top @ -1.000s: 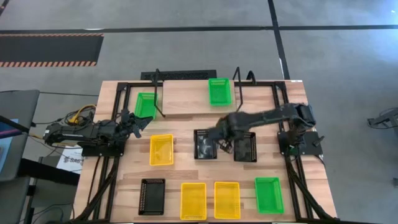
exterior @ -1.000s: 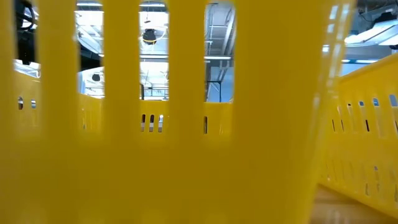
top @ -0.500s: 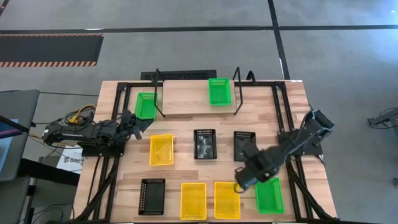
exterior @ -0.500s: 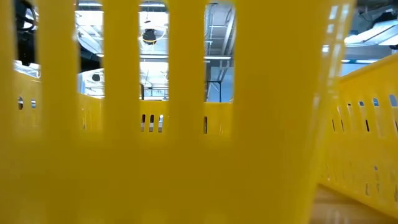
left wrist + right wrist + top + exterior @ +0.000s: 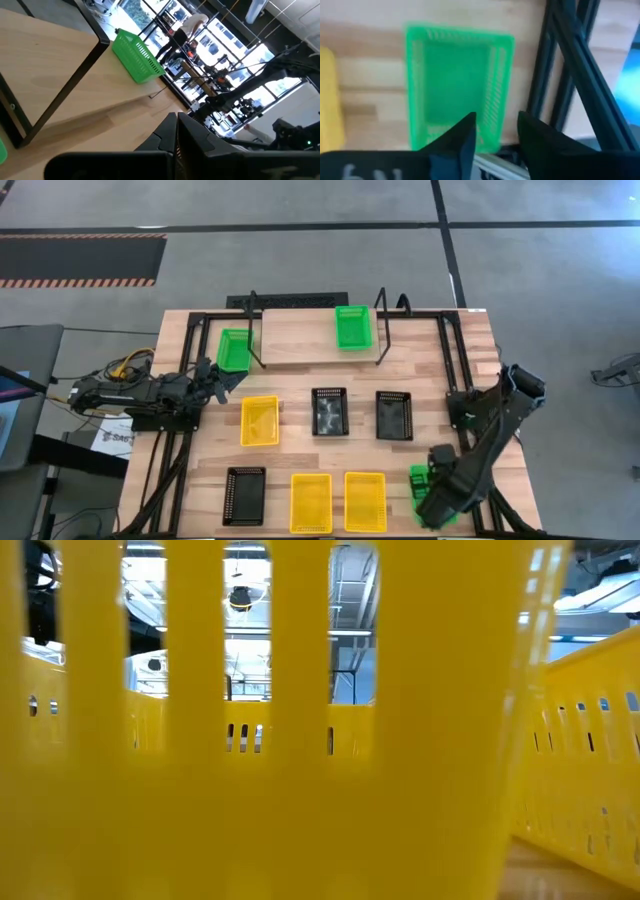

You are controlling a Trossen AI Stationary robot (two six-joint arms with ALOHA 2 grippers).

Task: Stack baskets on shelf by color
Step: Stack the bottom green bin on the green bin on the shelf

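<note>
High view | right gripper (image 5: pixel 437 498) fingers apart over green basket (image 5: pixel 422 477) | yellow basket (image 5: pixel 365 500) beside

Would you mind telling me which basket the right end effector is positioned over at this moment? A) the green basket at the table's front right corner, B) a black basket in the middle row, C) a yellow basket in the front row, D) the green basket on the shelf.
A: the right end effector hangs over the front-right green basket, which fills the right wrist view beyond its open fingers.

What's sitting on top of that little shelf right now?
One green basket stands on the shelf, toward its right end. Nothing is stacked on it; its inside looks empty.
</note>
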